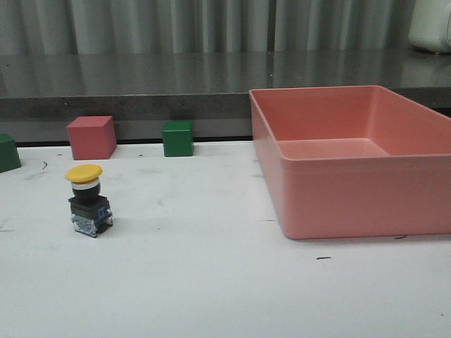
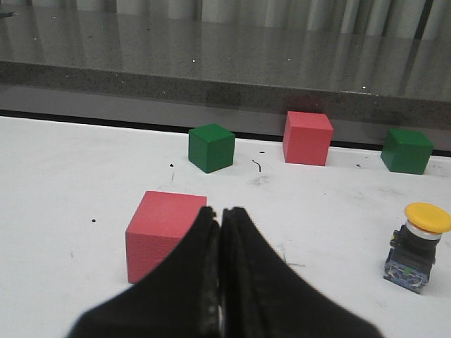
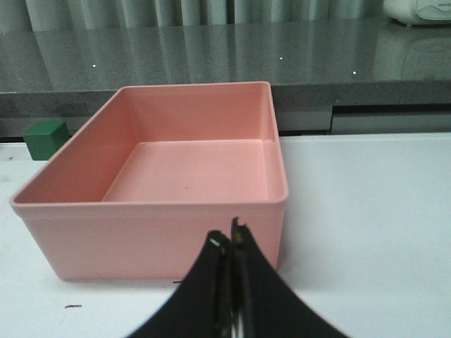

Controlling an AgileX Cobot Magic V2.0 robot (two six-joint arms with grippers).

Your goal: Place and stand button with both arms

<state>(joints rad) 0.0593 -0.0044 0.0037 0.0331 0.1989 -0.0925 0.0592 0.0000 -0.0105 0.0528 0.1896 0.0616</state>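
Note:
The button point(image 1: 89, 199) stands upright on the white table at the left, yellow cap up, black body on a clear bluish base. It also shows in the left wrist view point(image 2: 417, 246), well to one side of my left gripper point(image 2: 220, 211). My left gripper is shut and empty, with a pink cube point(image 2: 164, 233) just behind its fingertips. My right gripper point(image 3: 229, 231) is shut and empty, just in front of the near wall of the pink bin point(image 3: 151, 236). Neither gripper shows in the front view.
The pink bin point(image 1: 352, 193) fills the right side of the table. A pink cube point(image 1: 91, 137) and a green cube point(image 1: 177, 139) stand along the back edge, another green cube point(image 1: 7, 153) at the far left. A dark ledge runs behind the table.

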